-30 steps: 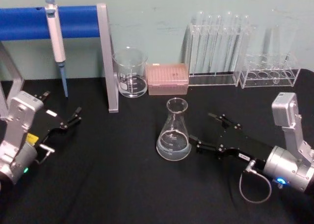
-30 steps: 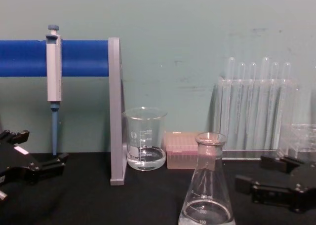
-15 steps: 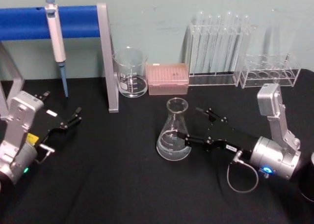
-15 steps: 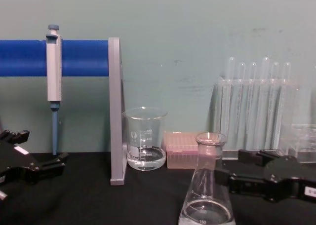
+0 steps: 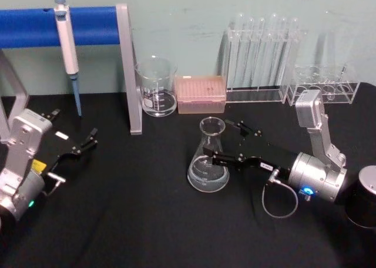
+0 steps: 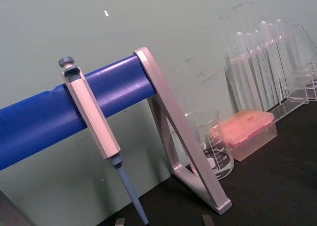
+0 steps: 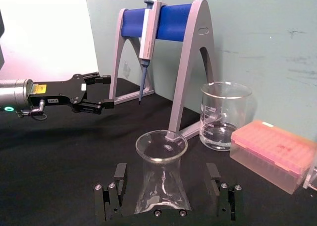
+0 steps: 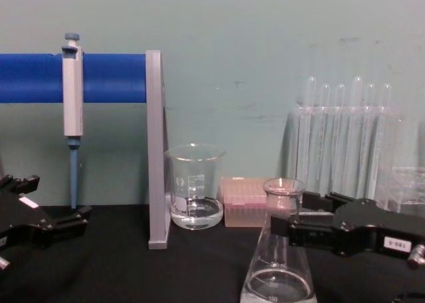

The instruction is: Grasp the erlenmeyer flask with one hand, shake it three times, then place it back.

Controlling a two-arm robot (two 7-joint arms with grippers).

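Note:
The erlenmeyer flask [image 5: 208, 162] stands upright on the black table, clear glass with a little liquid in its wide base. My right gripper [image 5: 232, 143] is open, one finger on each side of the flask's neck. In the right wrist view the flask [image 7: 161, 184] sits between the two fingers [image 7: 119, 176], with a gap on either side. From the chest view the flask [image 8: 279, 270] is low in the middle and the right gripper [image 8: 294, 213] reaches in at neck height. My left gripper [image 5: 88, 141] rests open at the table's left, far from the flask.
A blue pipette stand [image 5: 124, 68] with a hanging pipette [image 5: 67, 42] is at the back left. A glass beaker [image 5: 156, 87], a pink tip box [image 5: 201, 94] and test tube racks [image 5: 261, 62] line the back wall. Bare black table lies in front of the flask.
My right gripper has moved left toward the flask, from beside its base to open fingers on either side of the neck. Flask and left arm have not moved.

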